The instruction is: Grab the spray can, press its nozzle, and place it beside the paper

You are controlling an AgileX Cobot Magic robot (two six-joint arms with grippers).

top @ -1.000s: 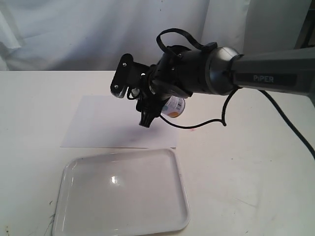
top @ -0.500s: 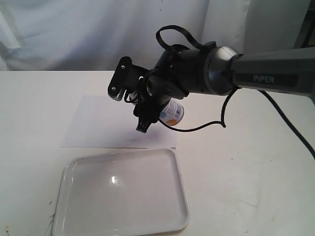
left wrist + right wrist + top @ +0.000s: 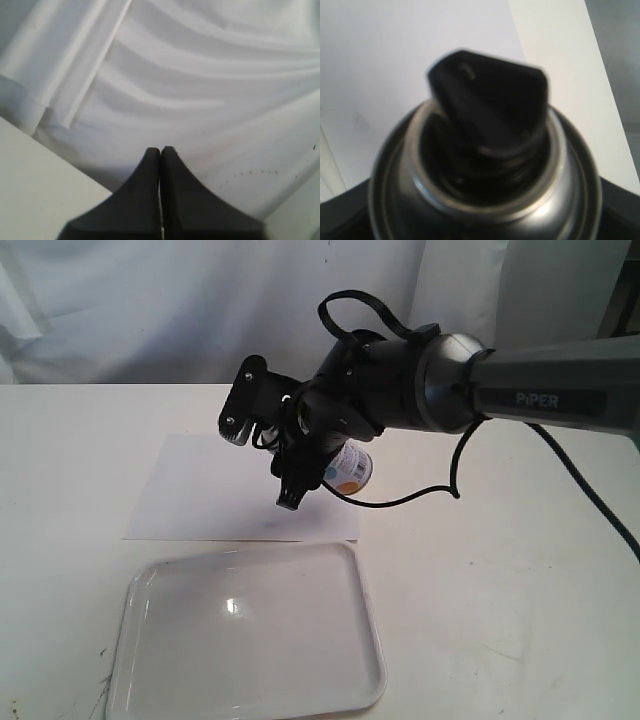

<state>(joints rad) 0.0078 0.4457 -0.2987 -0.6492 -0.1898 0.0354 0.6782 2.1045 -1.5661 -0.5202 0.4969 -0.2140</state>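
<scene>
Our right gripper (image 3: 266, 456) is clenched around the spray can (image 3: 352, 468), whose nozzle (image 3: 487, 107) points back toward the wrist. The paper (image 3: 205, 490) lies below the gripper. Our left gripper (image 3: 161, 156) is pinched together, holding nothing.

You had a glossy white tray (image 3: 300, 640) with rounded corners and a raised rim lying flat at the near edge of the white table (image 3: 520, 580), left of its middle. Along the far edge you had a creased white cloth (image 3: 150, 310) hanging.
</scene>
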